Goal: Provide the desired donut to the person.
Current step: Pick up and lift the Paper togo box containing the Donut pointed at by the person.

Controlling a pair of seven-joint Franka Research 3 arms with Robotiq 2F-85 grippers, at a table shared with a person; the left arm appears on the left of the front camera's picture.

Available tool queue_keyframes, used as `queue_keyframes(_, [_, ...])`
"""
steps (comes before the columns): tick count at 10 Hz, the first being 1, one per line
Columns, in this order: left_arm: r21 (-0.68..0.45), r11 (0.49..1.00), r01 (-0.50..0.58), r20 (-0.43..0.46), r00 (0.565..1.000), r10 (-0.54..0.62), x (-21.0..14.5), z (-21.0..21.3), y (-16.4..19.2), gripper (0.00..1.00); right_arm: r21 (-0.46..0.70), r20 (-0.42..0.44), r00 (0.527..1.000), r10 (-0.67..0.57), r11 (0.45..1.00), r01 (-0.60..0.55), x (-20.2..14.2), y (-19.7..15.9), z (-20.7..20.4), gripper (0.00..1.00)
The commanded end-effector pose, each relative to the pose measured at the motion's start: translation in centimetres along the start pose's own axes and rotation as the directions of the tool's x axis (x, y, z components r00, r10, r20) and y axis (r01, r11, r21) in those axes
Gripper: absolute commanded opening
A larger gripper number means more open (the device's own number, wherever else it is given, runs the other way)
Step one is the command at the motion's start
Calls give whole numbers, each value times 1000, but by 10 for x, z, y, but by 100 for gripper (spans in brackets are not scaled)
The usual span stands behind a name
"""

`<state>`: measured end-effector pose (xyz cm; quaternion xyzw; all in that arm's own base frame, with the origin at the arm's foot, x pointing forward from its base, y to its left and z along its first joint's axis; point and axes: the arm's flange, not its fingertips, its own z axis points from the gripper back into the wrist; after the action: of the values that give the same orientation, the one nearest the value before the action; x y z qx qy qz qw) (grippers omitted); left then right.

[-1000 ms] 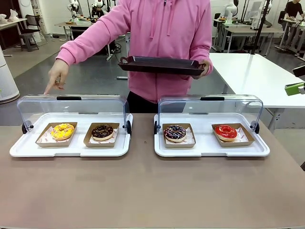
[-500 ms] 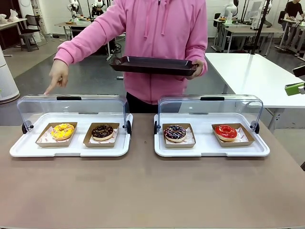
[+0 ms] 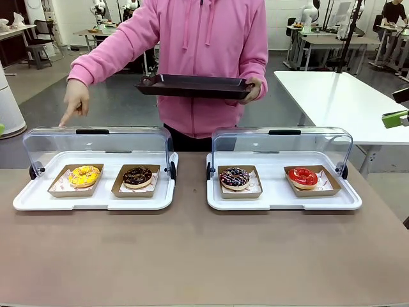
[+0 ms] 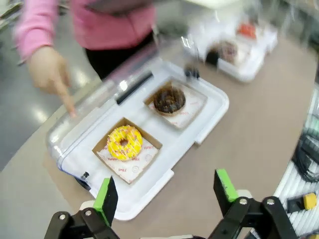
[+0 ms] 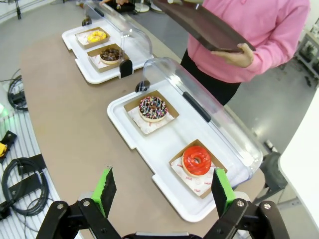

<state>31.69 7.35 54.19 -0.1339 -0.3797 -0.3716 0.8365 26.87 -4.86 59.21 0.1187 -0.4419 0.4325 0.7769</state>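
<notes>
Pointing a hand at the yellow donut, nine o'clock on the worktop, dark tray aloft; left claw and right claw spread wide, empty.

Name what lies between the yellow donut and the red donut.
In the front view, two donuts: the chocolate donut beside the yellow donut, then the sprinkled donut sharing a tray with the red donut.

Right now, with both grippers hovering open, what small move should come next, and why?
Probably ease the left gripper down toward the yellow donut. The person's hand points at that end of the left case, its lid is open, and the open gripper hangs close to it.
</notes>
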Motion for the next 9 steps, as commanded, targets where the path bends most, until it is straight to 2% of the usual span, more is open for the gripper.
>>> queue_keyframes(1, [-61,966,253,-153,954,-260,10,-19,13,100,6,-8,1000,5,1000,-5,-1,1,0,100])
queue_keyframes(2, [-96,922,376,-226,894,-388,11,-35,15,100,6,-8,1000,5,1000,-5,-1,1,0,100])
queue_keyframes(3, [-207,862,463,-198,843,-501,7,-48,14,100,6,-8,1000,5,1000,-5,-1,1,0,100])
queue_keyframes(4, [-217,814,539,-223,784,-579,1,-82,14,100,6,-8,1000,5,1000,-5,-1,1,0,100])
queue_keyframes(5, [-288,742,605,-247,702,-668,-12,-108,7,100,6,-8,1000,5,1000,-5,-1,1,0,100])
queue_keyframes(6, [-297,786,543,-191,773,-606,-13,-106,7,100,6,-8,1000,5,1000,-5,-1,1,0,100])
queue_keyframes(7, [-284,810,512,-240,781,-577,-3,-87,-1,100,6,-8,1000,5,1000,-5,-1,1,0,100])
queue_keyframes(8, [-284,810,512,-240,781,-577,-3,-87,-1,100,6,-8,1000,5,1000,-5,-1,1,0,100])
queue_keyframes(9, [-320,780,538,-235,752,-616,-9,-107,1,100,6,-8,1000,5,1000,-5,-1,1,0,100])
